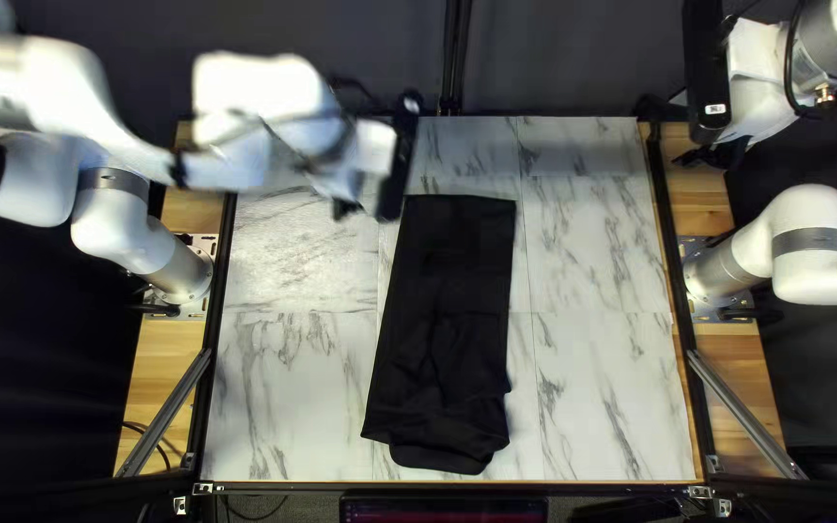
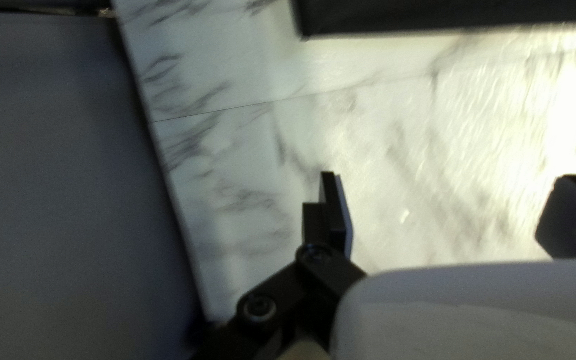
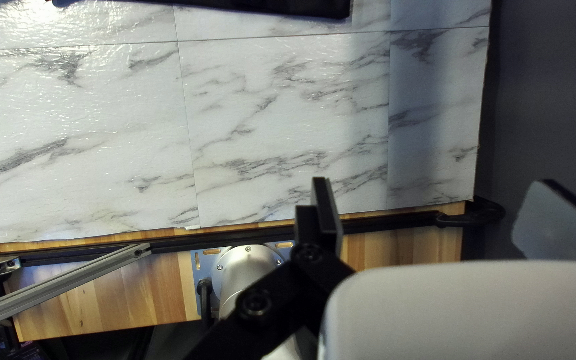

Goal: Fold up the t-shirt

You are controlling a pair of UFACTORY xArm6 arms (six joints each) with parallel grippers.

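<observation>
The black t-shirt (image 1: 448,291) lies as a long narrow strip down the middle of the table, its near end bunched and uneven. My left gripper (image 1: 346,208), blurred, hangs over the table left of the shirt's far end. In the left wrist view my left gripper (image 2: 445,210) is open above bare marble, with the shirt's edge (image 2: 448,15) ahead of it. My right gripper (image 1: 719,155) is up beyond the far right corner, away from the cloth. The right wrist view shows my right gripper (image 3: 428,213) open and empty, with the shirt (image 3: 288,5) far ahead.
Marble-patterned table top (image 1: 603,387) shows on both sides of the shirt. Black rails (image 1: 672,252) run along its sides, with wooden strips (image 1: 733,368) outside them. A dark curtain (image 1: 573,58) hangs behind the far edge. The right arm's base (image 3: 248,267) stands near the right rail.
</observation>
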